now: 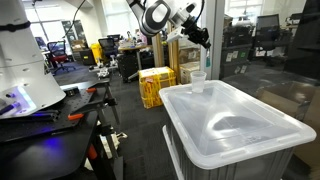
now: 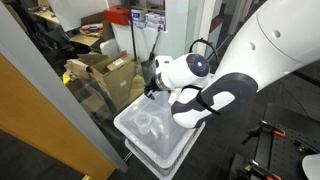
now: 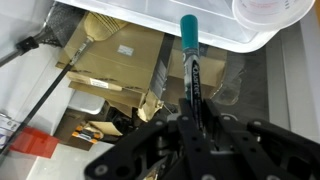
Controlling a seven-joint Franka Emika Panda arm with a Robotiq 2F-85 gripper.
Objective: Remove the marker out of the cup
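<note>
My gripper (image 3: 192, 120) is shut on the marker (image 3: 190, 62), a dark stick with a teal end that points away from the jaws. The marker is out of the cup and apart from it. The cup (image 3: 272, 10) is small and translucent; it shows at the top right of the wrist view. It stands upright on the lid of the big white bin (image 1: 235, 125) in both exterior views (image 1: 198, 80) (image 2: 147, 123). The gripper hangs in the air above the cup and beyond the bin's far edge (image 1: 203, 38) (image 2: 150, 82).
Open cardboard boxes (image 3: 110, 60) (image 2: 105, 70) lie on the floor below the gripper, past the bin's edge (image 3: 170, 25). Yellow crates (image 1: 155, 85) stand behind the bin. A bench with tools (image 1: 50, 110) is off to one side. A glass partition (image 2: 60, 90) runs beside the boxes.
</note>
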